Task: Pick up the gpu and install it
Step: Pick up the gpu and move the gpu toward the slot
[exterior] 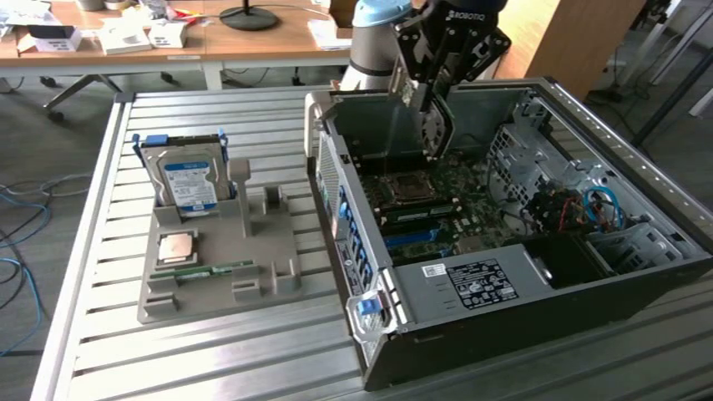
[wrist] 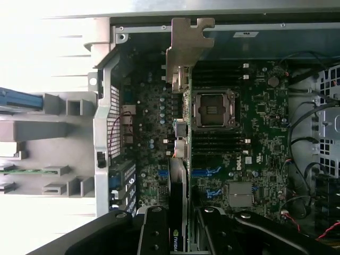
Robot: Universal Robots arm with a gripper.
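While the tray sits at the exterior view's left with the hard drive, a chip and a memory stick parked on it, all the action is further across, inside the open case.

The gripper hangs over the motherboard, fingers pinching the gpu by its upper edge. The card dangles edge-down, clear of the board and not seated, close to the CPU socket.

From the wrist view the bracket points at the case's long side wall, and the blue slot runs crosswise under the card, showing on both sides of its line.

That's my worry. If it comes down off-line, I reckon the edge lands on the socket or the memory rows and not in a slot.

The grip is only along one edge, so any knock could swing the card. The bracket looks likely to catch the side wall if it's skewed.

Further right, loose cables sit well apart, so I doubt they'll snag.
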